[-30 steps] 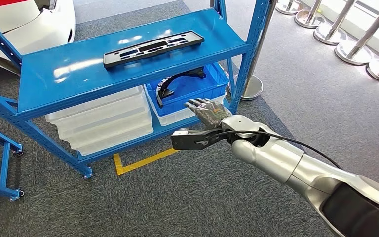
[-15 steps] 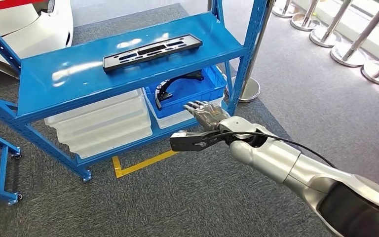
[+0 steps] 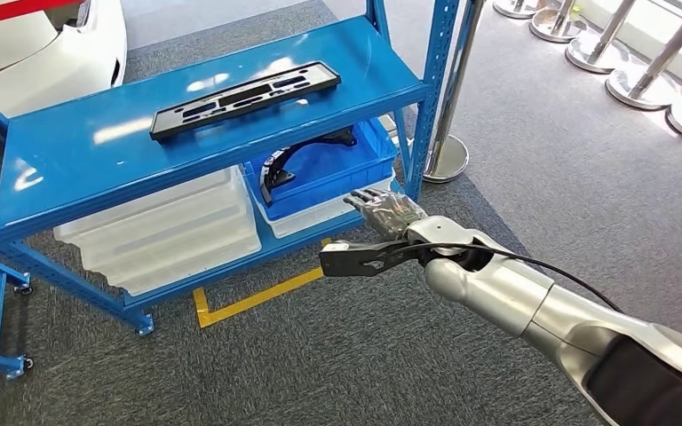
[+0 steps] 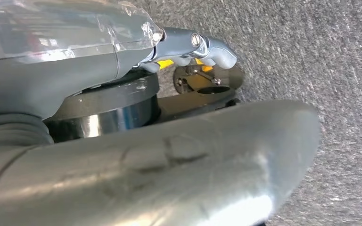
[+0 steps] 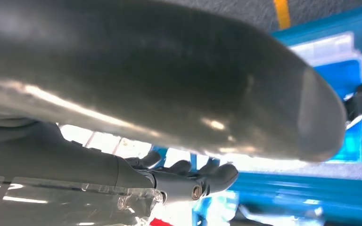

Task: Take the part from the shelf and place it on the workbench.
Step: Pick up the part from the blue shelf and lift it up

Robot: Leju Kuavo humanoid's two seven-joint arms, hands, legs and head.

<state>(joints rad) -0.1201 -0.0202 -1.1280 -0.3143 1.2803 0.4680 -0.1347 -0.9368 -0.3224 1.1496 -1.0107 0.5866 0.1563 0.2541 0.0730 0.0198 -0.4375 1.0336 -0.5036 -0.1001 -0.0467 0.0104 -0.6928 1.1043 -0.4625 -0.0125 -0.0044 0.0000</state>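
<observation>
Right robot hand: the right robot hand (image 3: 382, 211) reaches forward at the end of the silver right arm (image 3: 533, 311), palm down, fingers (image 3: 362, 197) stretched flat and slightly apart, grasping nothing; it hovers just in front of the shelf's lower level, near the blue bin's front edge.
Wrist fittings: a flat black bracket (image 3: 355, 258) juts out sideways below the wrist, and a thin black cable (image 3: 542, 263) loops along the forearm.
Left robot hand: in the left wrist view the left robot hand (image 4: 188, 47) hangs over grey carpet beside a large silver body part; fingers are open, nearly straight.
Part: the long black part (image 3: 245, 98), a flat rectangular frame with slotted cut-outs, lies on the top level of the shelf, set at a slant across it, well apart from the hand.
Shelf: the blue metal shelf (image 3: 80, 169) has a glossy top and upright perforated posts; its lower level carries a stack of clear plastic bins (image 3: 160, 231) and, beside it, the blue bin (image 3: 329, 169) resting on a clear one.
Blue bin contents: a curved black piece (image 3: 297, 160) lies inside.
Floor: grey carpet (image 3: 542, 160) with a yellow tape corner (image 3: 249, 300) under the shelf's front edge.
Room: chrome stanchion bases (image 3: 639, 84) stand at the far right, one pole (image 3: 448, 133) just beside the shelf post; a white car body (image 3: 44, 44) sits behind the shelf.
</observation>
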